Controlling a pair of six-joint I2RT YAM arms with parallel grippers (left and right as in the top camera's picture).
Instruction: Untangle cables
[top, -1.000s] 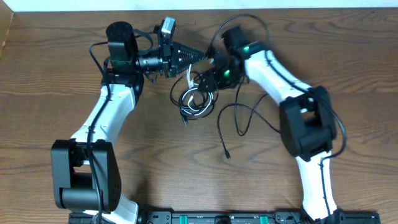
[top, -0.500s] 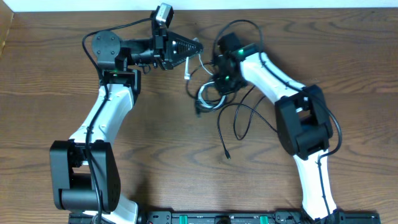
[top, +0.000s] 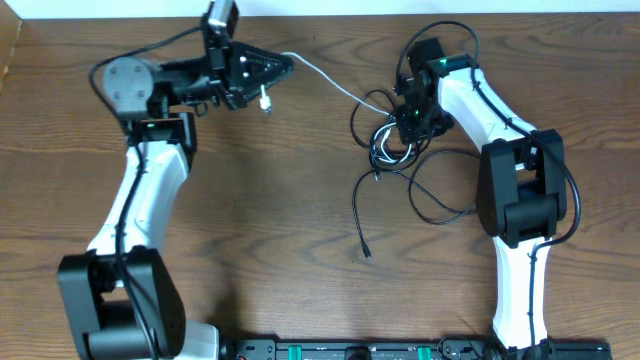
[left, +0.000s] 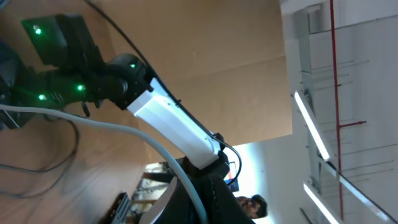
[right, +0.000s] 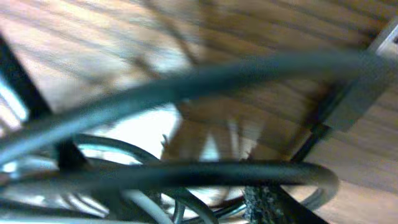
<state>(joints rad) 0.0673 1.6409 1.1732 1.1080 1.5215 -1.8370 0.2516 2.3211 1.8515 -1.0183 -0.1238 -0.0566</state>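
Overhead: at eleven o'clock on the tabletop (top: 250, 220), the left gripper (top: 283, 65) had its jaws clamped on the white cable (top: 325, 80). That cable stretched toward four o'clock into the black cables (top: 392, 150), tangled at two o'clock. The right gripper (top: 408, 120) sat in that tangle.

Left wrist: the white cable (left: 124, 129) crossed the frame.

Right wrist: blurred black cables (right: 186, 84) filled the view, perhaps between the jaws. Whether these stood apart or together, I could not tell.

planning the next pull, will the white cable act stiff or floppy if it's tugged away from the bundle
Probably floppy: the white cable runs in a slack curve from the left gripper to the bundle, and its plug end hangs loose. Likely light, but it may snag, since its far end is buried in the bundle.
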